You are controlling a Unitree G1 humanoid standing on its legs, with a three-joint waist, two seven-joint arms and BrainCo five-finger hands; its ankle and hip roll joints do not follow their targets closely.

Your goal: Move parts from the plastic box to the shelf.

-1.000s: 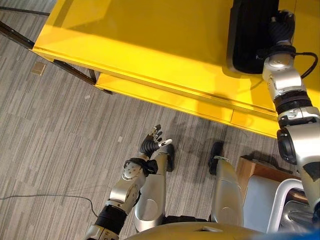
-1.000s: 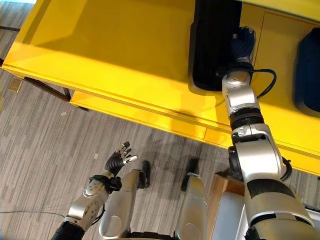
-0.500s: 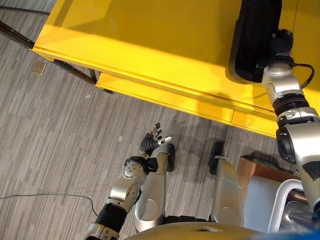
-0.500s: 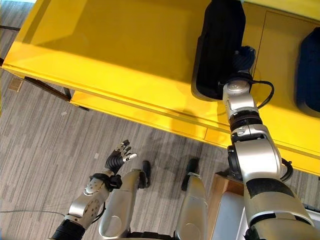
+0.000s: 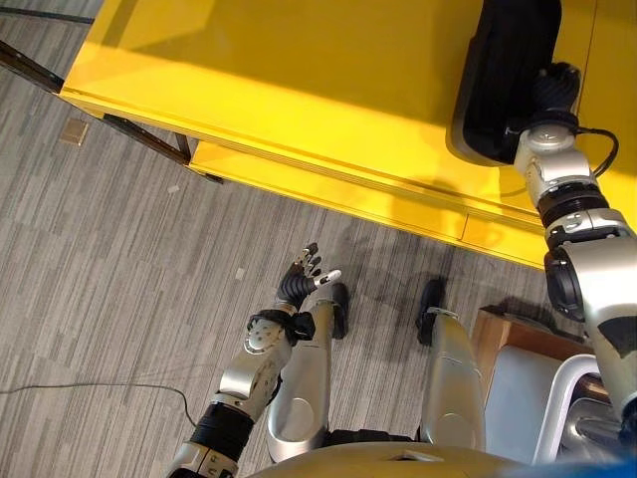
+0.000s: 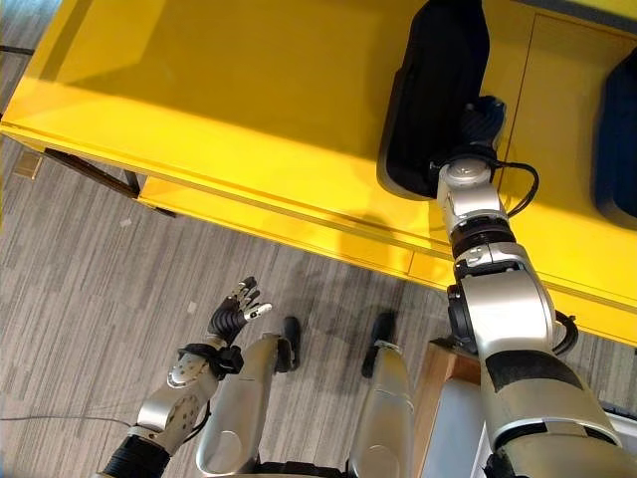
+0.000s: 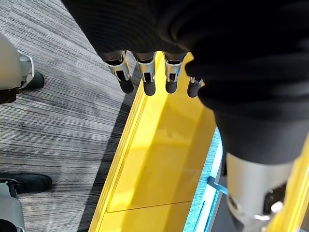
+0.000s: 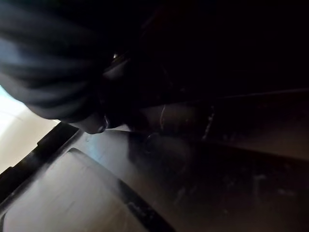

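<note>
While the left robot hand (image 5: pixel 302 282) hangs low over the grey floor (image 5: pixel 109 249) with its fingers loosely spread and nothing in them, it plays no part in this step. Further out, the right arm reaches up across the front lip of the yellow shelf (image 6: pixel 229 119), and the right robot hand (image 6: pixel 482 117) lies against the black part (image 6: pixel 438 90), which sits on the shelf top with its near end close to the front edge. From where I stand I cannot tell whether those fingers are wrapped round the part or simply resting on it; the dark cover hides them, and the right wrist view gives little more than shadow. A second dark part (image 6: pixel 619 129) lies further along the shelf, well apart. To finish the placing well, I judge the part should be fully borne by the shelf, clear of the edge, before the robot hand lets go, and the withdrawal should run straight back so the fingers do not drag it.
</note>
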